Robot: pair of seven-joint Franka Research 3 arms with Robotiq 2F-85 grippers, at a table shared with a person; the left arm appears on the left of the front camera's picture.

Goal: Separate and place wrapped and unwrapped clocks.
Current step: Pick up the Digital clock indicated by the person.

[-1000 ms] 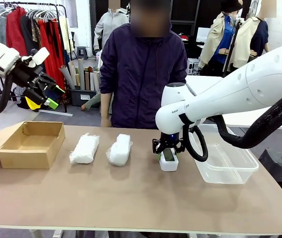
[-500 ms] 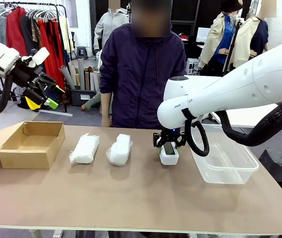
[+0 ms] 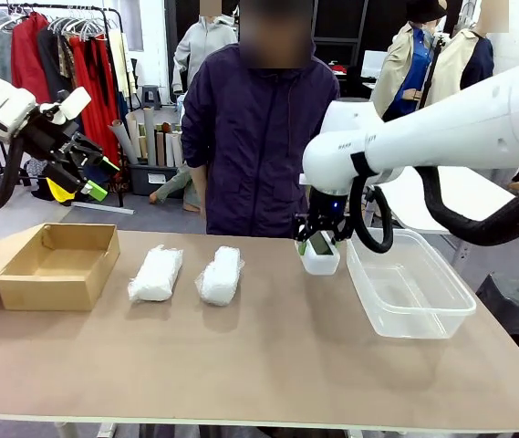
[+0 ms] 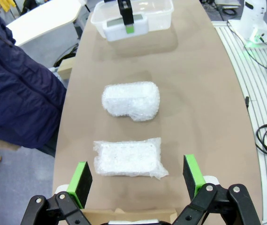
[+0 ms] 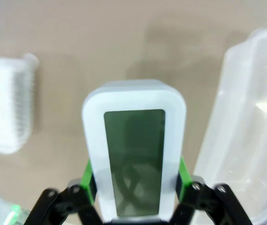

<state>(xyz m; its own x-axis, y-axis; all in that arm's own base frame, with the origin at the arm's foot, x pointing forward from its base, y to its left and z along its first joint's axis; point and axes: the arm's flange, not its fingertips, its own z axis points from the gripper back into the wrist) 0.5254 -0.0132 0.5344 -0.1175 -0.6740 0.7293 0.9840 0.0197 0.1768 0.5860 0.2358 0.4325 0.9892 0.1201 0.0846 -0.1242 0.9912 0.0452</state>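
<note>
Your right gripper (image 3: 319,239) is clamped on the bare clock (image 3: 319,259), holding it off the table right of centre, just left of the tub (image 3: 368,297), so no clock is placed yet. Left wrapped clock (image 3: 156,274) and right wrapped clock (image 3: 220,275) lie untouched mid-left, near the box (image 3: 45,294). Your left gripper (image 3: 102,179) hangs spread wide at upper left.

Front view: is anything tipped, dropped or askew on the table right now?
Nothing stands out. The right gripper holds the bare clock squarely beside the clear tub; the wrapped bundles lie intact side by side, and the cardboard box sits upright.
</note>
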